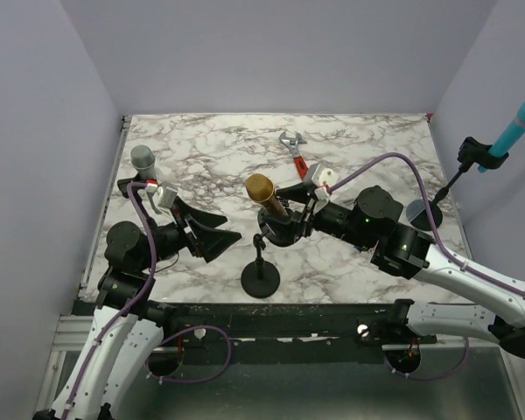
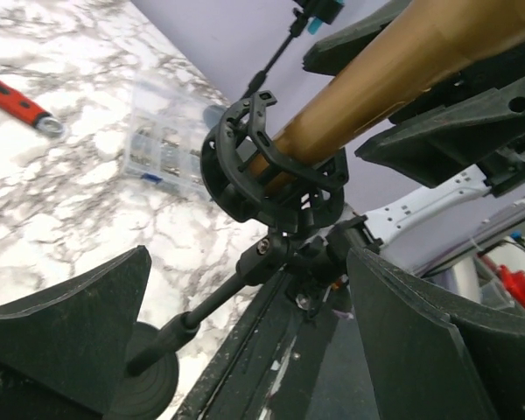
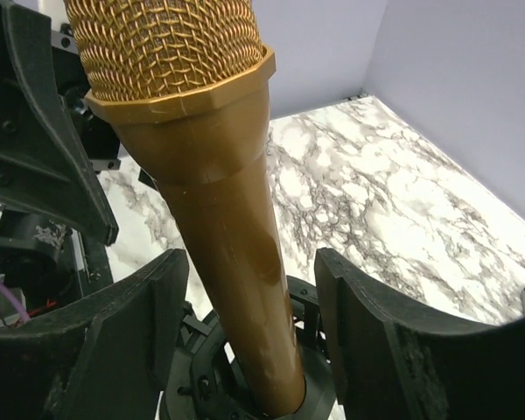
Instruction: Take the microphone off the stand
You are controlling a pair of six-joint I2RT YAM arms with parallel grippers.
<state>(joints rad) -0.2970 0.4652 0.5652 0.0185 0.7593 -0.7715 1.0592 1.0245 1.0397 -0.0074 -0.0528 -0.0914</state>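
Note:
The gold microphone [image 1: 262,191] sits tilted in the black clip [image 1: 276,229] of a small stand with a round base [image 1: 261,282]. My right gripper [image 1: 286,217] is open, its fingers astride the microphone's body [image 3: 236,254] just above the clip [image 3: 201,376], with a gap showing on the right side. My left gripper [image 1: 232,232] is wide open and empty, just left of the stand. In the left wrist view the stand's pole [image 2: 212,302] lies between my open fingers [image 2: 79,324], with the clip [image 2: 262,166] and microphone [image 2: 376,79] above.
A grey microphone [image 1: 143,158] stands at the back left. A teal microphone [image 1: 521,122] on a stand with a round base [image 1: 423,212] is at the right. A red-handled wrench [image 1: 296,153] lies behind. A clear plastic box [image 2: 162,144] sits on the marble.

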